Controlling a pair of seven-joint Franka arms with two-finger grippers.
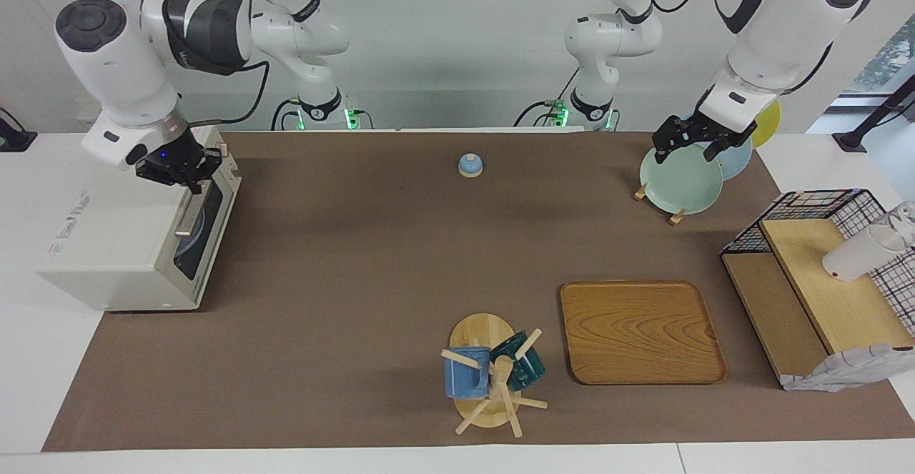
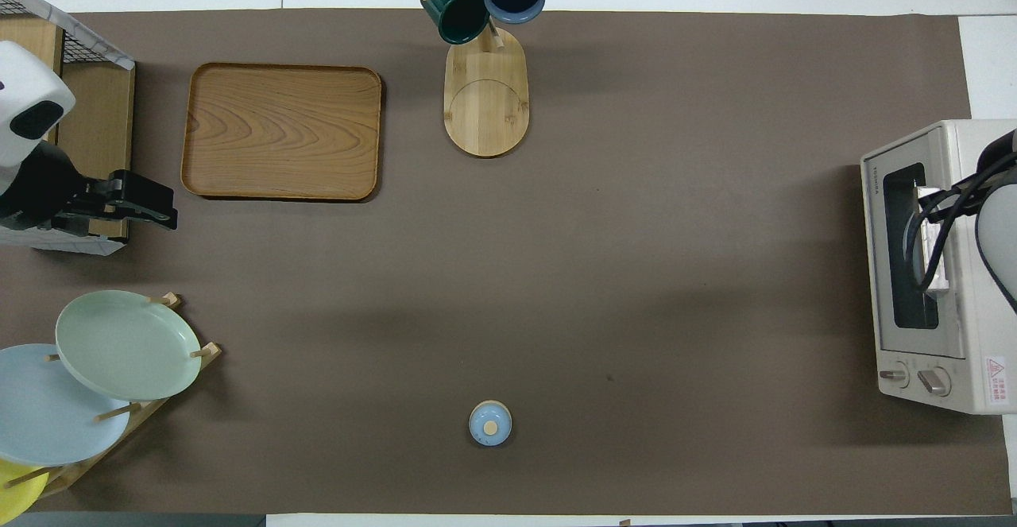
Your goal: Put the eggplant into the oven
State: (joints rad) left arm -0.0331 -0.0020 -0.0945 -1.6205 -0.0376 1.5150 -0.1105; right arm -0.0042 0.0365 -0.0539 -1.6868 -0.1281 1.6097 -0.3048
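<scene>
right gripper (image 1: 187,174), grip state unreadable, over the toaster oven (image 1: 136,245) door. left gripper (image 1: 697,138), fingers apart, empty, near the plate rack (image 1: 658,206). eggplant: not visible; bearing and axis undetermined.

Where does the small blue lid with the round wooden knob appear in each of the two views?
Facing view: the small blue lid lies on the brown mat, near the top centre, close to the robots' edge.
Overhead view: the same lid lies near the bottom centre.
Shared landmark: the mug stand is nearly in line with it, farther from the robots.
</scene>
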